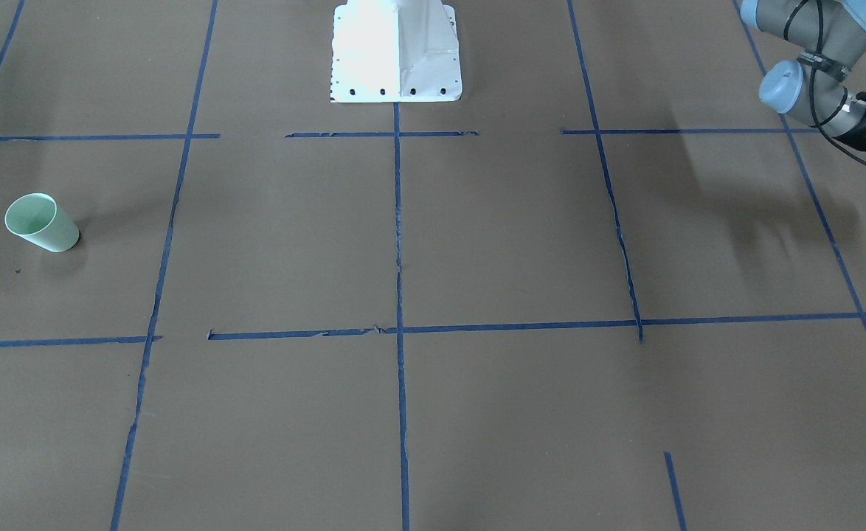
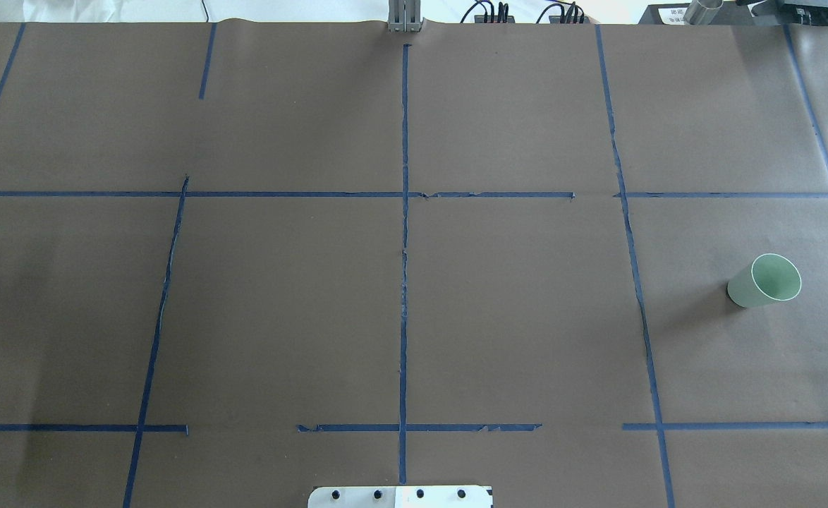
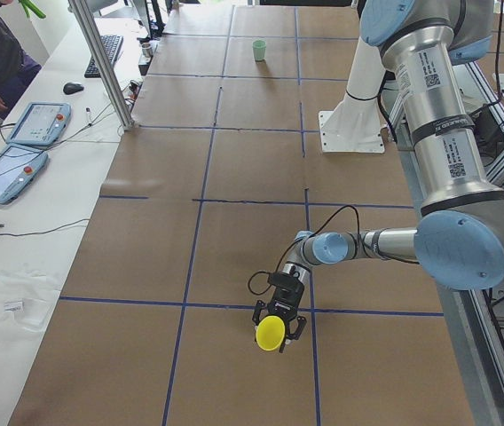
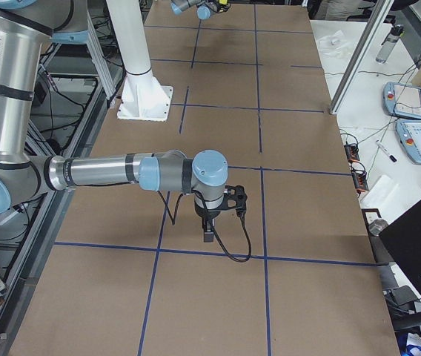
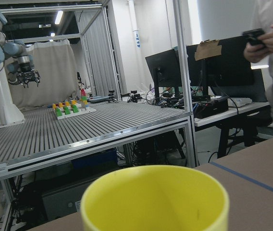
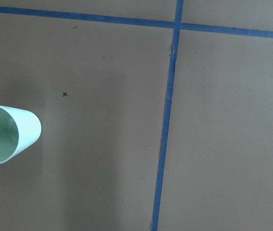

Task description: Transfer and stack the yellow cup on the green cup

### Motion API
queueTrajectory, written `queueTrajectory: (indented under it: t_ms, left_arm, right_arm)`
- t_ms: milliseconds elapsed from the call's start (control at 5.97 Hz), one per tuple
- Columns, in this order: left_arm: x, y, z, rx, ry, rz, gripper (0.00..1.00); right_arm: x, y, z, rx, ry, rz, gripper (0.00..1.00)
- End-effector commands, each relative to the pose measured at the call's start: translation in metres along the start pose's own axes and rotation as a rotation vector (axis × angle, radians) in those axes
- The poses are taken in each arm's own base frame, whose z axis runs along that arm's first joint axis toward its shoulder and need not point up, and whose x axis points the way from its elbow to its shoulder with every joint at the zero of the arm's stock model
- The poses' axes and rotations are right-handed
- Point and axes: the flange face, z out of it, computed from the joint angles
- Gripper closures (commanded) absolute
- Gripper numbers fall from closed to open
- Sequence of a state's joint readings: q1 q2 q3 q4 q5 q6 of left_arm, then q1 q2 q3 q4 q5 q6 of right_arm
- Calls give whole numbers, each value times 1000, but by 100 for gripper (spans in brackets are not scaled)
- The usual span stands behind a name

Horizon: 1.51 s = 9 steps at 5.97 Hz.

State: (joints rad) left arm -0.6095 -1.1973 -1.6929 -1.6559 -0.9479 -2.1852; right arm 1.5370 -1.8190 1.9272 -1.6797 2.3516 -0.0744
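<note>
Yellow cup (image 3: pixel 270 334), bright, smooth, is grasped by left gripper (image 3: pixel 276 325) (right gripper (image 4: pixel 208 237): cannot tell).

The left arm (image 3: pixel 438 133) and right arm (image 4: pixel 99 172) were silver-grey tubes with pale blue joint caps (image 3: pixel 460 248). White labels (image 3: pixel 428 67) marked the left one, and a black cable (image 3: pixel 341 211) led to its black claw (image 3: pixel 274 325). The white base (image 1: pixel 396 51) had dark screw holes (image 1: pixel 382 92) at 6 o'clock.
</note>
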Motion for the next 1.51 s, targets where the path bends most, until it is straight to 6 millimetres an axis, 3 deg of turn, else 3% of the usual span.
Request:
queueTrajectory:
  t_ms: [0, 335, 671, 1006, 1341]
  left_arm:
    - [60, -45, 12, -51, 136, 87, 46]
    - [177, -101, -5, -25, 300, 185, 46]
    - [237, -135, -54, -110, 551, 227, 50]
    - [333, -186, -156, -131, 813, 175, 55]
    - [395, -209, -255, -83, 994, 255, 60]
  right_arm:
    - [0, -1, 0, 1, 0, 0, 0]
    - [0, -1, 0, 1, -1, 2, 0]
    - [-2, -5, -3, 6, -1, -2, 0]
    - [-4, -7, -4, 11, -2, -6, 0]
    - [-7, -13, -8, 19, 0, -13, 0]
